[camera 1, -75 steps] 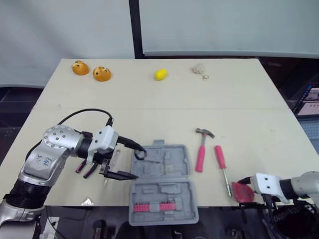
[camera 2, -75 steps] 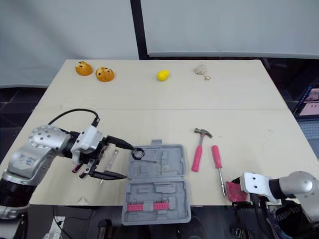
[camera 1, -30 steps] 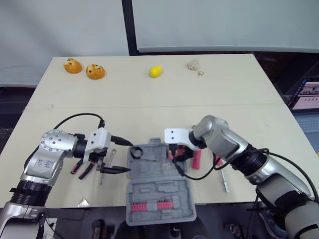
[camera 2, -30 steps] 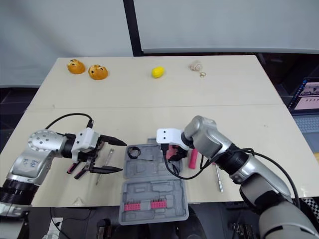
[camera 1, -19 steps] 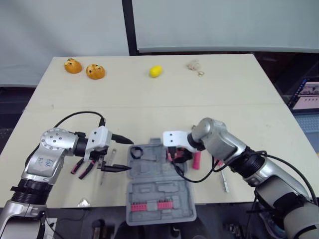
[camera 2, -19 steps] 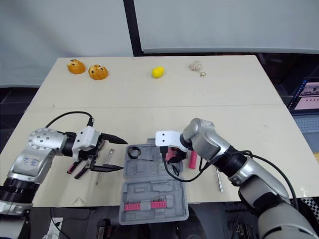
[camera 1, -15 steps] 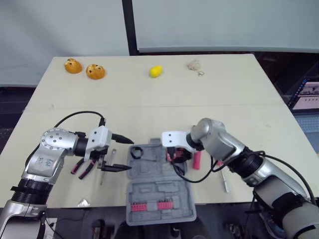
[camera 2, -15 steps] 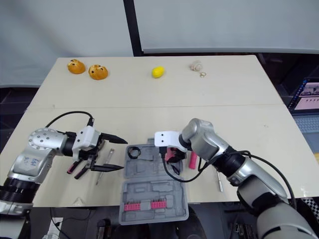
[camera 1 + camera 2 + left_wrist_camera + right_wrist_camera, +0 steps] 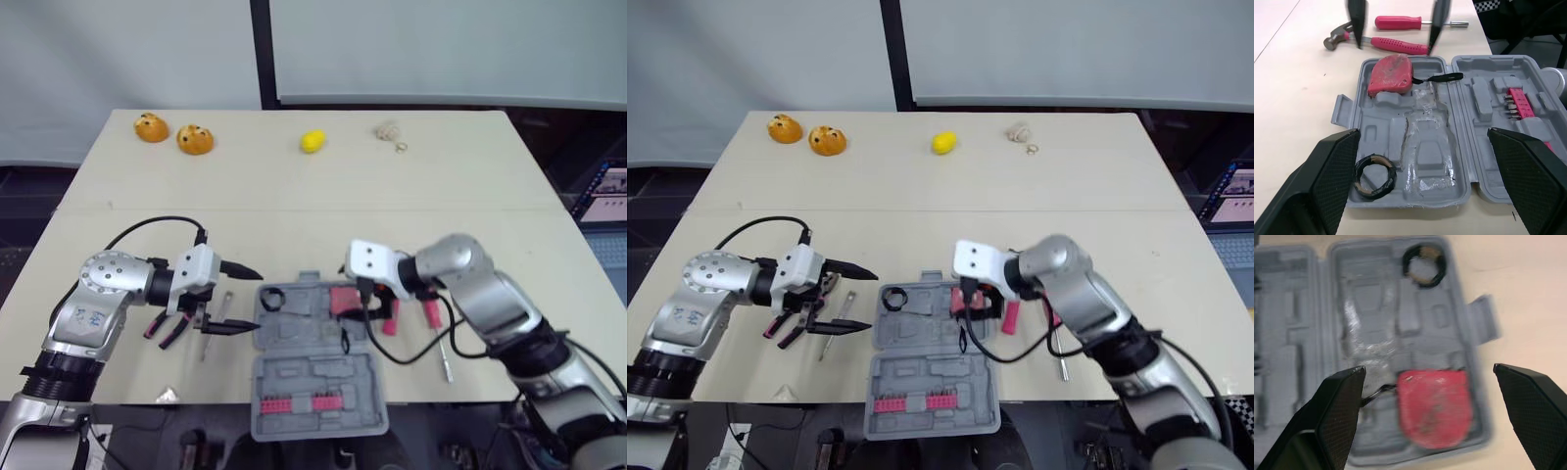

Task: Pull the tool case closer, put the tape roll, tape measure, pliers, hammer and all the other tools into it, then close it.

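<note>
No writing here is legible from where I stand. The grey shell of the left arm (image 9: 90, 315) carries a small blue marking, too small to make out. The red tape measure (image 9: 1390, 74) lying in the tool case (image 9: 1422, 147) shows no lettering I can read, and the lit screen (image 9: 1236, 201) past the table's right edge is too small to tell.
</note>
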Motion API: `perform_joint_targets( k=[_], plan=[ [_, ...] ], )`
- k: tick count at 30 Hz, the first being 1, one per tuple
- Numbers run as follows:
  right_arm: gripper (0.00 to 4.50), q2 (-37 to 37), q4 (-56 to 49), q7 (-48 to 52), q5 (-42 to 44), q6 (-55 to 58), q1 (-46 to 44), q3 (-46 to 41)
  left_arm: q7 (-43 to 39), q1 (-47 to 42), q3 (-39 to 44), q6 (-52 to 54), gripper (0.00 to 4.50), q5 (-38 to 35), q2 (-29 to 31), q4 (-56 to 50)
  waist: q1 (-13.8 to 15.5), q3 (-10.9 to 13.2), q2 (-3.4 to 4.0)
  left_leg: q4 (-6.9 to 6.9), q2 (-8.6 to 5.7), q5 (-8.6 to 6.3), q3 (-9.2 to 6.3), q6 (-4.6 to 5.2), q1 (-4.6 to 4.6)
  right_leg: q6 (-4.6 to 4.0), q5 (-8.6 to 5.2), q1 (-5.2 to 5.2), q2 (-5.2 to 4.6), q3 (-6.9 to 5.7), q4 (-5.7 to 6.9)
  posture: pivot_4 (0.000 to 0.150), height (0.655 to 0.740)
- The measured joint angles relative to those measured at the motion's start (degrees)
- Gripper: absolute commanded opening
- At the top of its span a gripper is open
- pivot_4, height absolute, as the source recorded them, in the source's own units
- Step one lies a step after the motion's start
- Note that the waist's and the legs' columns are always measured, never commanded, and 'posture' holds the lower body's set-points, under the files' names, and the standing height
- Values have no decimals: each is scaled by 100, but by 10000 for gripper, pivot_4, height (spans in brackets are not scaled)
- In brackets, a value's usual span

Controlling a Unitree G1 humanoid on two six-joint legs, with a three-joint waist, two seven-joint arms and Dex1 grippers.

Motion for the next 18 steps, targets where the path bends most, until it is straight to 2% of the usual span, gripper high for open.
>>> perform_joint_targets(
  k=[2, 5, 10, 18],
  plan=[
    [36297, 264, 148, -158, 342, -320, 403, -363, -3, -4, 3, 3, 45000, 0, 4, 5, -11, 0, 0, 0, 0, 2, 3, -3, 2, 0, 0, -1, 3, 5, 5, 1500, 7370],
    [20993, 444, 448, -287, 535, -789, 567, -488, -4, -97, 1, 6, 45000, 0, 4, 5, -45, 0, 0, -1, 3, 4, 11, -8, 12, -2, 0, -1, 12, 15, 10, 1500, 7370],
    [20993, 701, 1042, -560, 688, -1180, 611, -665, -5, -143, 1, 21, 45000, 0, 4, 4, -32, 0, 0, -3, 4, 4, 16, -7, 18, -3, -1, 0, 10, 22, 11, 1500, 7370],
    [20993, 706, 1673, -692, 712, -1532, 659, -676, -6, -143, 1, 23, 45000, 0, 4, 4, -25, 0, 0, -3, 5, 4, 15, -7, 18, -3, -1, 1, 10, 22, 10, 1500, 7370]
  ],
)
